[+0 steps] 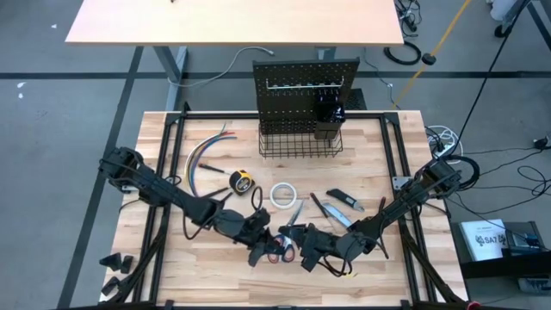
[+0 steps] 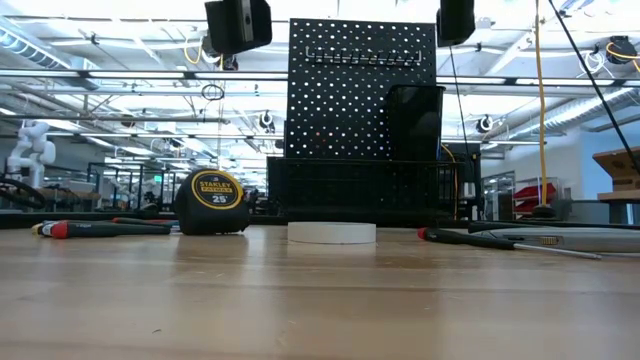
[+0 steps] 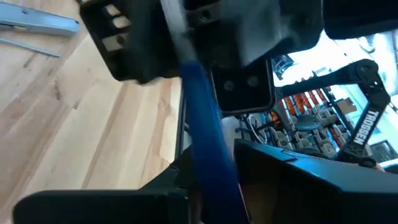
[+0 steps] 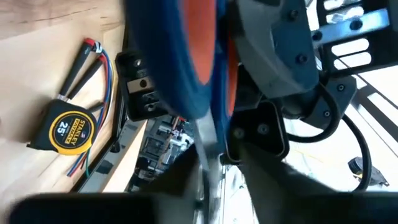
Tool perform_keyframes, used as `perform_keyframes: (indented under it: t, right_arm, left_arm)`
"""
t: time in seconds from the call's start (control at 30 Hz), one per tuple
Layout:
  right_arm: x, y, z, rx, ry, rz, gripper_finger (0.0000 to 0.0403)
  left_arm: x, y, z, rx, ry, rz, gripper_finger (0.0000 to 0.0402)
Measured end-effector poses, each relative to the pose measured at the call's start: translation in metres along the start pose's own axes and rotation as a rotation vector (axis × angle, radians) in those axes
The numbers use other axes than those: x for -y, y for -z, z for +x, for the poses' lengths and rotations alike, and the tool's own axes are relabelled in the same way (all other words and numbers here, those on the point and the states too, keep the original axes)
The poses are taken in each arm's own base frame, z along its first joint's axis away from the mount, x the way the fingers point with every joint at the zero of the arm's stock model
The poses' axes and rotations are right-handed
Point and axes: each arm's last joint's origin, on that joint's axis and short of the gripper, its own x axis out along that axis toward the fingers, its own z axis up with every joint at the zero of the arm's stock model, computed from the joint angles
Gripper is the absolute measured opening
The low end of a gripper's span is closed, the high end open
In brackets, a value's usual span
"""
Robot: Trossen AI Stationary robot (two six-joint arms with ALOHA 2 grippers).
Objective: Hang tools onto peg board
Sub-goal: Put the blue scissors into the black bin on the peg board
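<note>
Pale wooden planks make up the tabletop (image 1: 215, 267), with grey floor and a second bare table beyond it. At the far edge stands the peg board (image 1: 306, 86), upright and black, with a silver hook rail (image 1: 301, 84) near its top, a wire basket (image 1: 300, 142) at its foot and a small black cup (image 1: 329, 116) hung towards one side.

On the planks in front of it we see a bundle of coloured wires (image 1: 207, 155), a yellow tape measure (image 1: 243, 182), a white roll of tape (image 1: 283, 195) and a blue knife (image 1: 344, 201), all lying apart from one another. From table height the tape measure sits just beside the roll, with a red-and-black screwdriver (image 2: 100, 228) lying flat off to one side.

Both arms reach in high over the near half of the table and meet at the middle. The left gripper (image 1: 265, 245) and the right gripper (image 1: 303, 251) face each other, with the orange-handled scissors (image 1: 281, 250) spanning the short gap between them, well away from the peg board.

Past the left wrist, the blue-edged handle end of the scissors runs down between that arm's dark fingers (image 3: 99, 202), which are clenched on it, while the silver end leads up into the other gripper. Past the right wrist, the blade runs towards that arm's own tips and the orange and blue handle looms close. Whether the right gripper has clamped on the blade we cannot tell.
</note>
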Motion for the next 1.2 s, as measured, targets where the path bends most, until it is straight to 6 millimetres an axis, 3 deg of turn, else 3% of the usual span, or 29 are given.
perform_keyframes:
  t: [0.07, 0.13, 0.5, 0.67, 0.77, 0.87, 1.0, 1.2]
  right_arm:
    - [0.000, 0.000, 0.000, 0.001, -0.001, -0.002, 0.0039]
    - [0.000, 0.000, 0.000, 0.001, -0.001, 0.000, 0.0017]
    - [0.001, -0.005, -0.006, 0.019, 0.003, 0.304, 0.0008]
    - [0.002, -0.001, -0.007, 0.028, -0.029, 0.568, 0.0008]
    - [0.019, 0.014, -0.012, 0.047, -0.045, 0.766, 0.0007]
    - [0.022, 0.037, -0.017, 0.052, -0.126, 0.887, 0.0007]
    - [0.045, 0.080, -0.031, 0.036, -0.135, 1.119, 0.0007]
    - [0.079, 0.140, -0.058, 0.035, -0.041, 1.380, 0.0007]
  left_arm:
    - [-0.002, -0.002, 0.000, 0.004, -0.007, 0.000, 0.0106]
    - [-0.004, -0.006, 0.000, 0.008, -0.009, 0.015, 0.0119]
    - [-0.011, -0.037, -0.028, -0.228, 0.112, 0.214, 0.0144]
    - [-0.010, -0.043, -0.047, -0.262, 0.069, 0.355, 0.0144]
    - [-0.011, -0.043, -0.055, -0.284, 0.028, 0.409, 0.0144]
    - [-0.005, -0.047, -0.072, -0.255, -0.045, 0.444, 0.0144]
    - [-0.006, -0.047, -0.092, -0.220, -0.246, 0.459, 0.0143]
    - [0.011, -0.046, -0.105, -0.072, -0.357, 0.627, 0.0143]
